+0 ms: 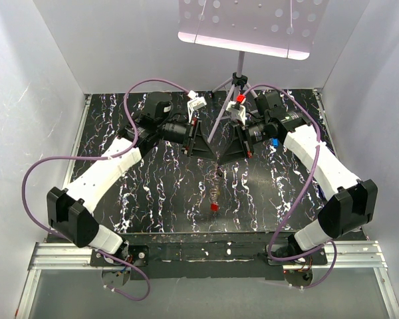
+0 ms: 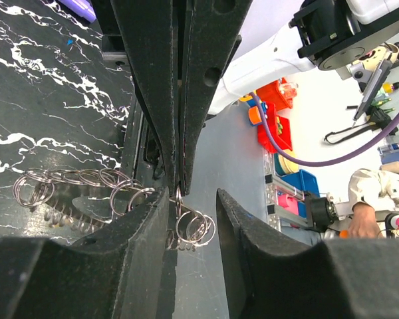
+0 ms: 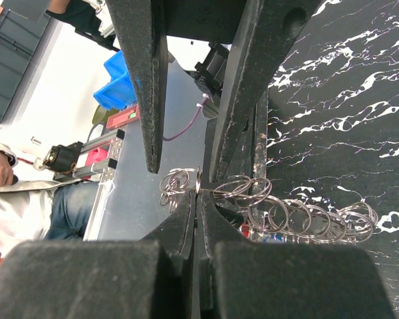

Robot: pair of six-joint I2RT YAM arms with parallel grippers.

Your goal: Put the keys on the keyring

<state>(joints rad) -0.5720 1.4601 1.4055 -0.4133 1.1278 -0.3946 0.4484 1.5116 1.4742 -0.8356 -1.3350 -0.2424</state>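
Two arms, bases at the near edge of the desk (image 1: 166, 199), both reaching in toward the middle. Nearest task item: one small red piece (image 1: 215, 207) low over the desk, at the bottom end of the strand. One keyring (image 3: 286, 216): a chain of linked wire loops running from that red piece up to the fingertips. More than six loops are visible in the right wrist view, but they overlap too much for an exact count. Right end effector (image 3: 198, 197): fingers pressed together, pinching one loop at the top of the chain. Left end effector (image 2: 191, 197): fingers spread, gap clear in both wrist views. A small cluster of loops sits in that gap, and contact with the pads can't be told. The two end effectors are tip to tip above the desk's centre. One small blue piece (image 1: 274, 141) sits just beside the right arm, too small to identify. Farthest back: one tripod (image 1: 237, 80).
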